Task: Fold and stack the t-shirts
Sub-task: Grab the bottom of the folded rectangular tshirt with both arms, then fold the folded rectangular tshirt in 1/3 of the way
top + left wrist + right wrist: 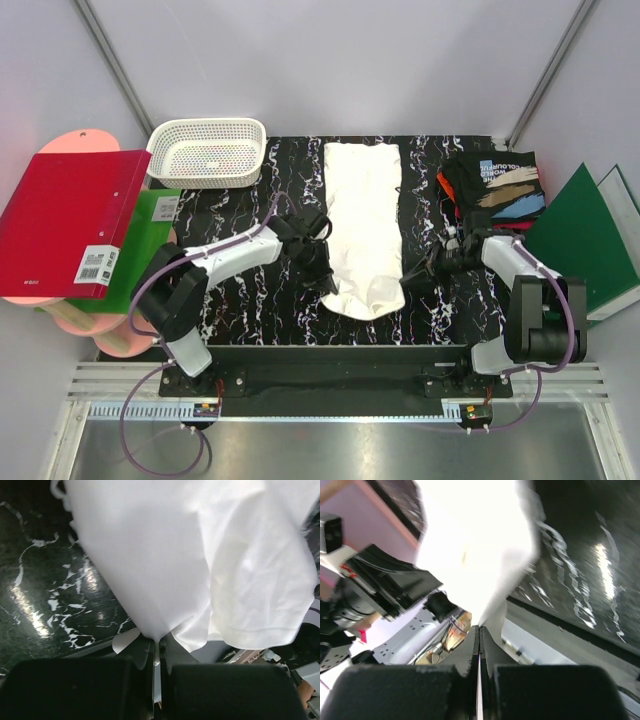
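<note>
A white t-shirt point(365, 215) lies as a long strip down the middle of the black marbled table point(240, 295). My left gripper point(325, 275) is shut on its near left edge; in the left wrist view the cloth point(190, 560) hangs from the closed jaws point(159, 642). My right gripper point(412, 278) is shut on its near right edge, and the white cloth point(475, 545) also rises from its closed jaws point(480, 627). A black t-shirt with tan-blue-white print point(495, 185) lies folded at the back right on a red-orange one point(443, 185).
A white lattice basket point(207, 152) stands at the back left. A red binder point(70, 222) and a green binder point(150, 240) lie off the table's left edge on pink discs point(110, 335). Another green binder point(580, 235) leans at the right.
</note>
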